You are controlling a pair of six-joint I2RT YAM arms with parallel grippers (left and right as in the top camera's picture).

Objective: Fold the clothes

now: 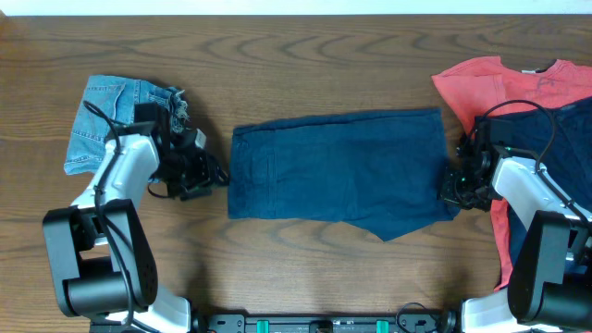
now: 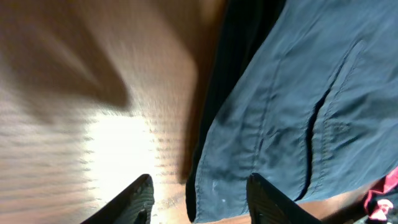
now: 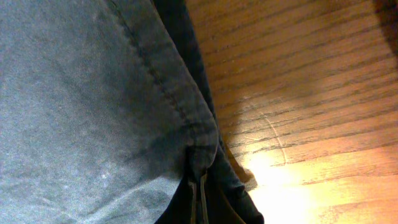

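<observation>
Overhead: one pair of navy shorts (image 1: pixel 338 166) lies flat at the centre of the desk (image 1: pixel 324 55). One pair of denim shorts (image 1: pixel 102 129) lies at 9 o'clock. One coral T-shirt (image 1: pixel 481 83) lies at 3 o'clock, under a second navy garment (image 1: pixel 572 129).

Left wrist: the left gripper (image 2: pixel 199 198) has its jaws partly apart, gripping nothing.

Right wrist: the right gripper (image 3: pixel 198 200) has its jaws pinched on the navy hem.

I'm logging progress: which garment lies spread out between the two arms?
The dark navy garment in the middle; the denim shorts sit far left, the coral T-shirt far right.

Dark brown wooden table (image 1: pixel 305 65) with wavy grain fills the overhead view. A pale strip (image 1: pixel 296 6) runs along the top edge. Close views show bright glare (image 3: pixel 280 180) on the wood.
</observation>
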